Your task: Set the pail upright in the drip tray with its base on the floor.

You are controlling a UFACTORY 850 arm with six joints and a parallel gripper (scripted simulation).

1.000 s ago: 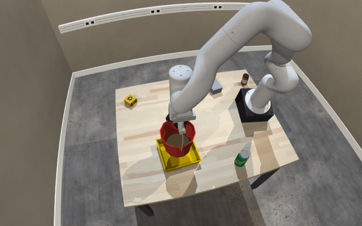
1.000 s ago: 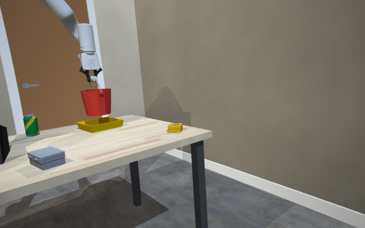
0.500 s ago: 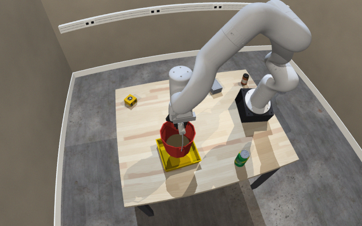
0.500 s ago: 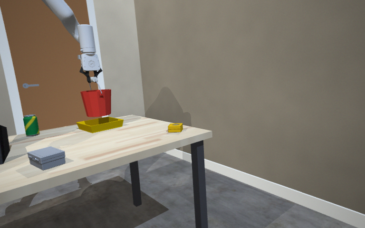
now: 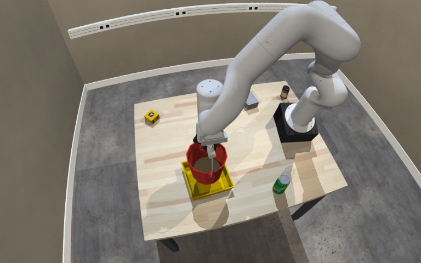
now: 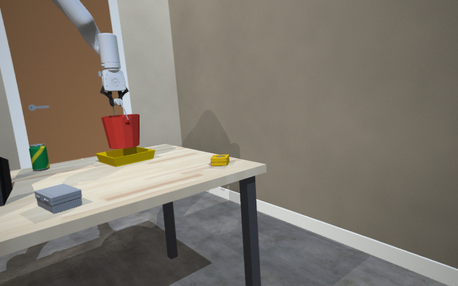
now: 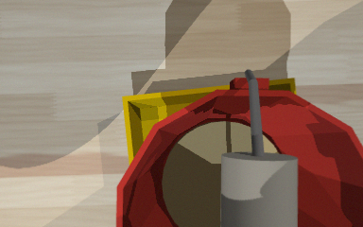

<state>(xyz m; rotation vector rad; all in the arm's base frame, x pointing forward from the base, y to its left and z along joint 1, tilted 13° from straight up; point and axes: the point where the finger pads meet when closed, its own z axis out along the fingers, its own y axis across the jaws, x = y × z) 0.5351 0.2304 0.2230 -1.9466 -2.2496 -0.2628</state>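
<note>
1. The gripper (image 5: pixel 211 147) (image 6: pixel 115 102) has its fingers closed on the pale grip (image 5: pixel 211 152) (image 6: pixel 118 100) (image 7: pixel 259 191) of the pail's handle.
2. The red pail (image 5: pixel 206 177) (image 6: pixel 121 131) (image 7: pixel 326 123) hangs upright from it, over the yellow drip tray (image 5: pixel 213 193) (image 6: pixel 135 158) (image 7: pixel 127 128) — its base is above the tray's floor, not set down.
3. The tray sits on the wooden table (image 5: pixel 167 148) (image 6: pixel 151 182) (image 7: pixel 47 47), with the gripper above and apart from it.
4. A green can (image 5: pixel 280 185) (image 6: pixel 39 157), a grey case (image 5: pixel 251 101) (image 6: pixel 58 198), a yellow block-shaped item (image 5: pixel 151 116) (image 6: pixel 219 160) and a dark-lidded jar (image 5: pixel 284 92) stand elsewhere on the tabletop — all apart from the tray.
</note>
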